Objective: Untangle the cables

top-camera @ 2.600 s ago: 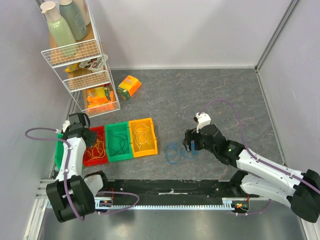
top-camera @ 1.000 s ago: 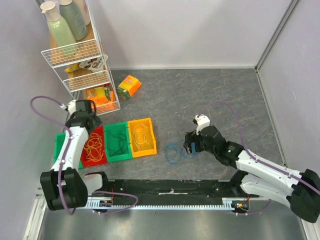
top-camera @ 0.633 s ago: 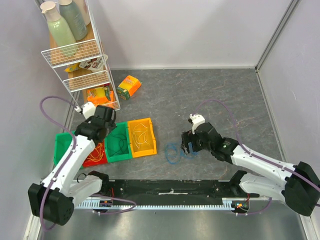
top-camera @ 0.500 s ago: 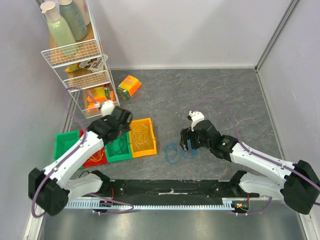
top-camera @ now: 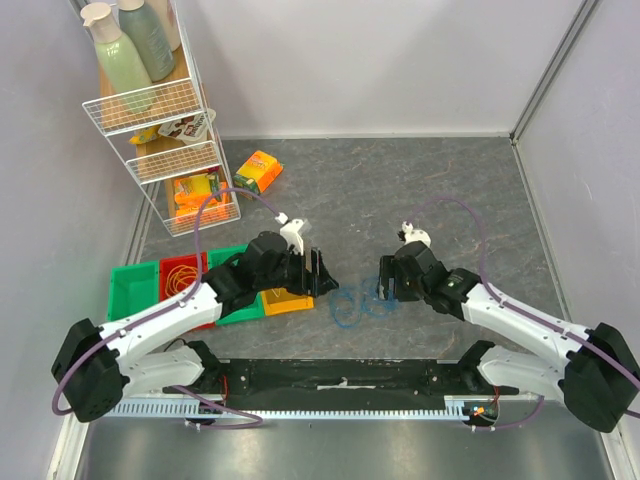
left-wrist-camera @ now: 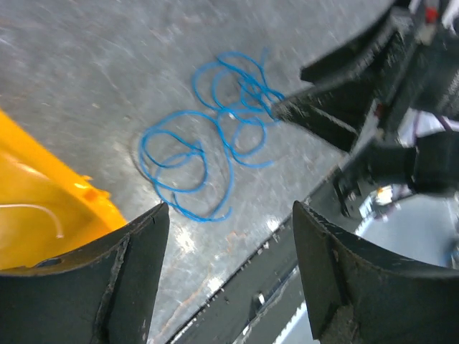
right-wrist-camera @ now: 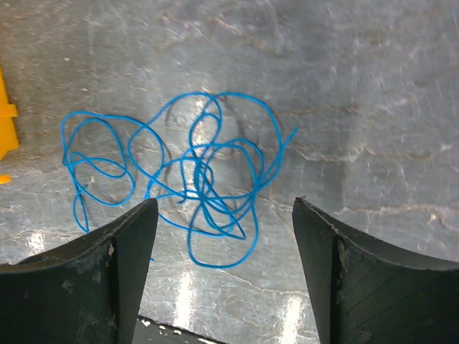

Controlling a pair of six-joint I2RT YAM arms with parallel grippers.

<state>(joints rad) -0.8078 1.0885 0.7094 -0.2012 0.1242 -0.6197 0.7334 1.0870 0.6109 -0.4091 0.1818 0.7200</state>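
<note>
Cables (top-camera: 355,303) of thin blue wire lie in one loose tangle on the grey, stone-patterned table (top-camera: 420,190), just right of the yellow bin (top-camera: 284,303) and apart from it. The wrist views show round, overlapping loops lying flat. How many separate strands make up the knot is hard to tell, perhaps two or three.

The yellow bin is the rightmost of four shallow plastic bins in a row. To its left come a green bin (top-camera: 236,308), largely covered by the left arm, then a red bin (top-camera: 190,262) holding orange loops (top-camera: 178,282), then a second green bin (top-camera: 130,290).

There are two grippers, each with two dark, matte fingers. The left gripper (top-camera: 320,272) hangs over the yellow bin's right edge, fingers spread wide with nothing between them. The right gripper (top-camera: 385,290) sits on the tangle's far side from the yellow bin, its fingers likewise parted and empty, just above the wire.
</note>
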